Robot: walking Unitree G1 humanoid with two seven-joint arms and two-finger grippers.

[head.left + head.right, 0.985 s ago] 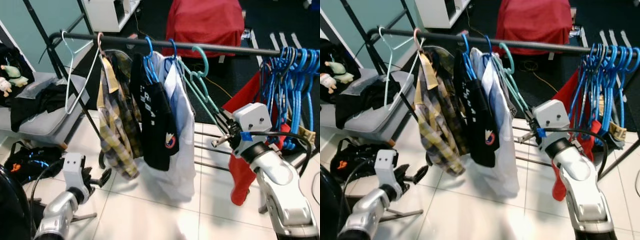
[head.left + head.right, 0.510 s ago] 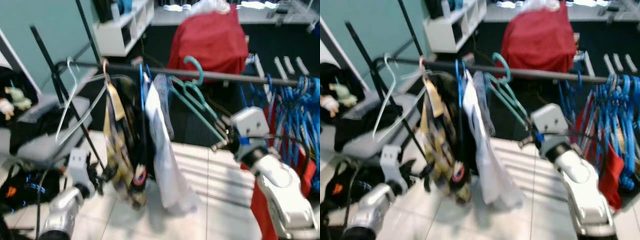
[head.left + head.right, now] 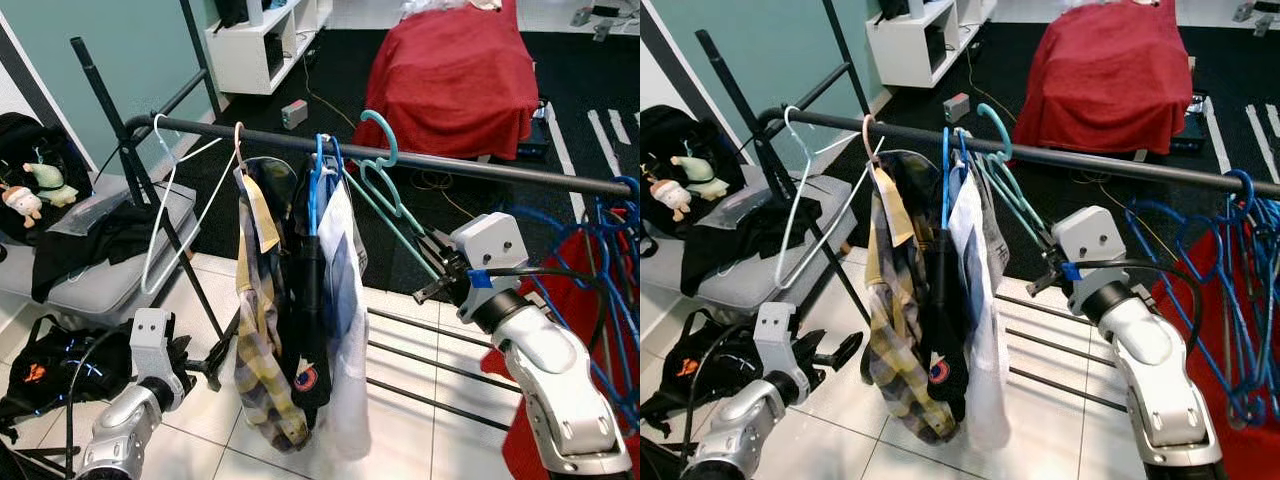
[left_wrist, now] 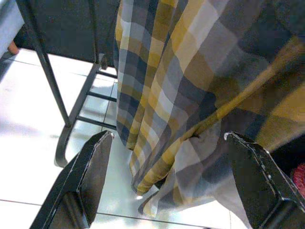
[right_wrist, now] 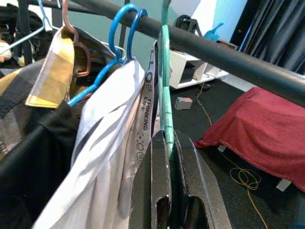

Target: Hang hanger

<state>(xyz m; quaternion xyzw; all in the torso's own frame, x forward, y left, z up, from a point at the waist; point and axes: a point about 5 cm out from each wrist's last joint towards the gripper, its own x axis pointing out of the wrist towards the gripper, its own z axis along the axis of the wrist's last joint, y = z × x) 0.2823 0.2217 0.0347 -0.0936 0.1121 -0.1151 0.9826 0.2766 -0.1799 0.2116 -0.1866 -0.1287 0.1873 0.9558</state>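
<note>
The right gripper (image 3: 432,262) is clamping the lower corner of the teal hanger (image 3: 385,180), whose hook is held up near the black clothes rail (image 3: 480,168) beside the blue-hangered shirts (image 3: 335,260), while the left gripper (image 3: 205,362) is hanging low, fingers spread, near the plaid shirt (image 4: 190,95).

white tiled floor (image 3: 420,440) near the camera, dark carpet (image 3: 560,120) further back. teal wall (image 3: 110,40) on the left with a white open shelf unit (image 3: 262,45) beside it. red-draped furniture (image 3: 455,75) stands on the carpet, cable (image 3: 320,100) trailing on the floor next to it. grey padded seat (image 3: 90,280) at left carries dark clothes and a plush toy (image 3: 45,175); black bag (image 3: 45,365) lies below it. bright, even light.
</note>
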